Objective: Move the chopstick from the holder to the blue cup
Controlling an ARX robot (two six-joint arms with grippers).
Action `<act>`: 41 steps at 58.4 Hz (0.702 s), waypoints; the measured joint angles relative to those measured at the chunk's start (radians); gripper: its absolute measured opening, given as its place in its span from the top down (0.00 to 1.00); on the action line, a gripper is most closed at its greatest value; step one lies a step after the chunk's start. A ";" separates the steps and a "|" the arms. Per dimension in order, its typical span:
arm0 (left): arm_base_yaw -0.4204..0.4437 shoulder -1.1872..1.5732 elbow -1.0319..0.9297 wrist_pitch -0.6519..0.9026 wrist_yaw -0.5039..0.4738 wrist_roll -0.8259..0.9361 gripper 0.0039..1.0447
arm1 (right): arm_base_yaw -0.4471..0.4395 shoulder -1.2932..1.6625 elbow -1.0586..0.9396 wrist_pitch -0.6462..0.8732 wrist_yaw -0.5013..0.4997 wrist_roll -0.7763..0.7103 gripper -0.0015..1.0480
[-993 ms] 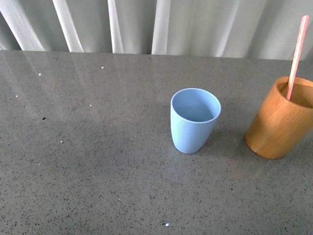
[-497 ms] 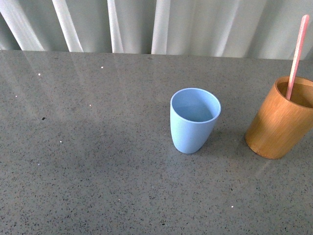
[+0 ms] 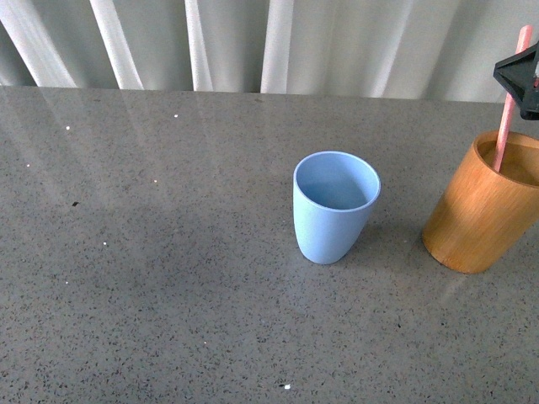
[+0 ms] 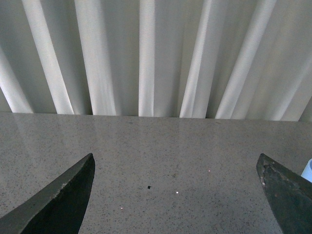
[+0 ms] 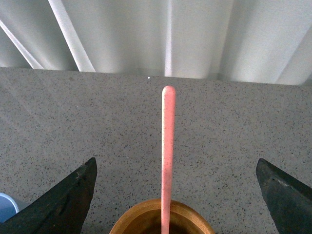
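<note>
My right gripper (image 5: 175,161), spread wide, sits either side of the chopstick (image 5: 167,146) in the holder (image 3: 478,215); left gripper (image 4: 175,157) likewise spread.

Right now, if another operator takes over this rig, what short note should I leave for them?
Left gripper: open, holds nothing, above the table.
Right gripper: open, at the upper part of the chopstick, which shows in its opening; not gripped.
The chopstick stands in the holder; the blue cup is empty, on the holder's left.
Done: nothing transferred yet. To do: grip, lift out, place in blue cup.
</note>
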State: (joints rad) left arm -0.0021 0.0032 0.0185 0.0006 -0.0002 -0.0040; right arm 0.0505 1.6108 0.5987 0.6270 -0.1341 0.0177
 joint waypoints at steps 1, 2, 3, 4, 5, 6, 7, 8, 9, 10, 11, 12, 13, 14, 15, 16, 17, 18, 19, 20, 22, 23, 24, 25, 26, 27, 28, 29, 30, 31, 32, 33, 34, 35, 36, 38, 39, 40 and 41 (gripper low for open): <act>0.000 0.000 0.000 0.000 0.000 0.000 0.06 | 0.000 0.006 0.003 0.002 0.000 0.001 0.10; 0.000 0.000 0.000 0.000 0.000 0.000 0.06 | 0.000 0.014 0.006 0.005 0.000 0.002 0.10; 0.000 0.000 0.000 0.000 0.000 0.000 0.06 | 0.000 0.024 0.012 0.008 0.001 0.005 0.10; 0.000 0.000 0.000 0.000 0.000 0.000 0.06 | 0.000 0.031 0.015 0.011 0.000 0.007 0.10; 0.000 0.000 0.000 0.000 0.000 0.000 0.06 | 0.000 0.036 0.019 0.013 0.000 0.008 0.10; 0.000 0.000 0.000 0.000 0.000 0.000 0.06 | 0.000 0.042 0.022 0.014 0.000 0.008 0.10; 0.000 0.000 0.000 0.000 0.000 0.000 0.06 | 0.000 0.048 0.026 0.017 0.000 0.008 0.10; 0.000 0.000 0.000 0.000 0.000 0.000 0.06 | 0.001 0.053 0.030 0.019 0.001 0.008 0.10; 0.000 0.000 0.000 0.000 0.000 0.000 0.06 | 0.001 0.056 0.031 0.020 0.001 0.008 0.10; 0.000 0.000 0.000 0.000 0.000 0.000 0.06 | 0.001 0.062 0.036 0.021 0.001 0.009 0.10; 0.000 0.000 0.000 0.000 0.000 0.000 0.06 | 0.001 0.064 0.039 0.021 0.001 0.010 0.10; 0.000 0.000 0.000 0.000 0.000 0.000 0.06 | 0.002 0.067 0.041 0.021 0.001 0.010 0.10; 0.000 0.000 0.000 0.000 0.000 0.000 0.06 | 0.002 0.071 0.046 0.021 0.001 0.010 0.10; 0.000 0.000 0.000 0.000 0.000 0.000 0.06 | 0.003 0.077 0.051 0.022 0.001 0.010 0.10; 0.000 0.000 0.000 0.000 0.000 0.000 0.06 | 0.004 0.082 0.056 0.022 0.001 0.010 0.10; 0.000 0.000 0.000 0.000 0.000 0.000 0.06 | 0.005 0.086 0.061 0.022 0.002 0.011 0.10; 0.000 0.000 0.000 0.000 0.000 0.000 0.06 | 0.006 0.091 0.065 0.022 0.001 0.010 0.10; 0.000 0.000 0.000 0.000 0.000 0.000 0.06 | 0.008 0.098 0.072 0.022 0.001 0.011 0.10; 0.000 0.000 0.000 0.000 0.000 0.000 0.06 | 0.010 0.103 0.077 0.022 0.001 0.011 0.10; 0.000 0.000 0.000 0.000 0.000 0.000 0.06 | 0.010 0.106 0.079 0.022 0.001 0.011 0.10; 0.000 0.000 0.000 0.000 0.000 0.000 0.06 | 0.012 0.115 0.087 0.022 0.001 0.013 0.10; 0.000 0.000 0.000 0.000 0.000 0.000 0.06 | 0.013 0.121 0.092 0.022 0.000 0.013 0.10; 0.000 0.000 0.000 0.000 0.000 0.000 0.06 | 0.014 0.124 0.094 0.022 0.000 0.012 0.10; 0.000 0.000 0.000 0.000 0.000 0.000 0.06 | 0.015 0.130 0.099 0.022 0.000 0.012 0.10; 0.000 0.000 0.000 0.000 0.000 0.000 0.06 | 0.016 0.134 0.101 0.023 -0.001 0.013 0.10; 0.000 0.000 0.000 0.000 0.000 0.000 0.06 | 0.016 0.136 0.103 0.023 -0.002 0.013 0.10; 0.000 0.000 0.000 0.000 0.000 0.000 0.06 | 0.017 0.142 0.108 0.024 -0.004 0.013 0.10; 0.000 0.000 0.000 0.000 0.000 0.000 0.06 | 0.017 0.146 0.110 0.025 -0.005 0.014 0.10; 0.000 0.000 0.000 0.000 0.000 0.000 0.06 | 0.018 0.153 0.114 0.027 -0.007 0.015 0.10; 0.000 0.000 0.000 0.000 0.000 0.000 0.06 | 0.018 0.159 0.118 0.028 -0.006 0.015 0.11; 0.000 0.000 0.000 0.000 0.000 0.000 0.06 | 0.019 0.163 0.122 0.029 -0.006 0.015 0.12; 0.000 0.000 0.000 0.000 0.000 0.000 0.06 | 0.021 0.169 0.128 0.030 -0.006 0.015 0.15; 0.000 0.000 0.000 0.000 0.000 0.000 0.06 | 0.021 0.171 0.130 0.031 -0.005 0.015 0.17; 0.000 0.000 0.000 0.000 0.000 0.000 0.06 | 0.022 0.174 0.132 0.031 -0.003 0.016 0.19; 0.000 0.000 0.000 0.000 0.000 0.000 0.06 | 0.023 0.178 0.137 0.031 -0.003 0.016 0.22; 0.000 0.000 0.000 0.000 0.000 0.000 0.06 | 0.026 0.183 0.143 0.030 -0.003 0.016 0.29; 0.000 0.000 0.000 0.000 0.000 0.000 0.06 | 0.026 0.184 0.145 0.030 -0.003 0.016 0.31; 0.000 0.000 0.000 0.000 0.000 0.000 0.06 | 0.028 0.185 0.147 0.030 -0.003 0.017 0.34; 0.000 0.000 0.000 0.000 0.000 0.000 0.06 | 0.029 0.185 0.150 0.029 -0.003 0.019 0.37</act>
State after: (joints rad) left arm -0.0021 0.0032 0.0185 0.0006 -0.0002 -0.0040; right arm 0.0795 1.7962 0.7483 0.6556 -0.1375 0.0364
